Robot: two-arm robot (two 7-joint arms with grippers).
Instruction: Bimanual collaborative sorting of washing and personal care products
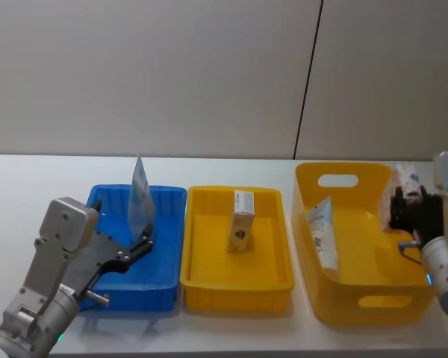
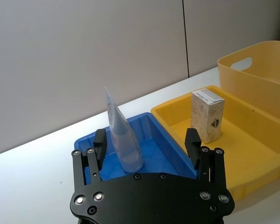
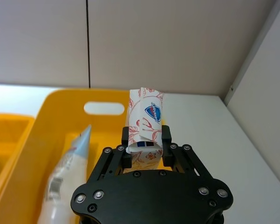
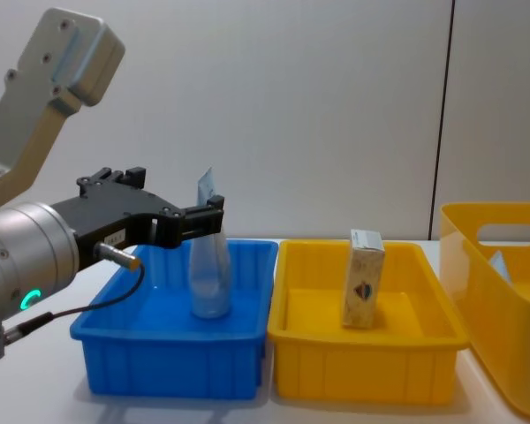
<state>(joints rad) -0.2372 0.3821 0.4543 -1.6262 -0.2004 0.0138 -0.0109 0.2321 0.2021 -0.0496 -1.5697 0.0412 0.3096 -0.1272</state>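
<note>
A pale blue tube (image 1: 140, 195) stands upright on its cap in the blue tray (image 1: 164, 291). My left gripper (image 1: 143, 242) is open near the tube's upper part; in the left wrist view the tube (image 2: 122, 140) stands between the fingers, nearer one of them and untouched. A cream carton (image 1: 241, 221) stands in the shallow yellow tray (image 1: 235, 287). My right gripper (image 1: 403, 212) is shut on a cream carton printed blue and red (image 3: 147, 119), held over the right rim of the deep yellow basket (image 1: 358, 302). Another tube (image 1: 325, 231) leans inside that basket.
The three containers sit side by side on a white table (image 1: 30, 186), with a grey wall behind. From the chest view the left arm (image 4: 35, 256) hangs over the blue tray's (image 4: 172, 371) left side. Bare table lies left of the blue tray and right of the basket.
</note>
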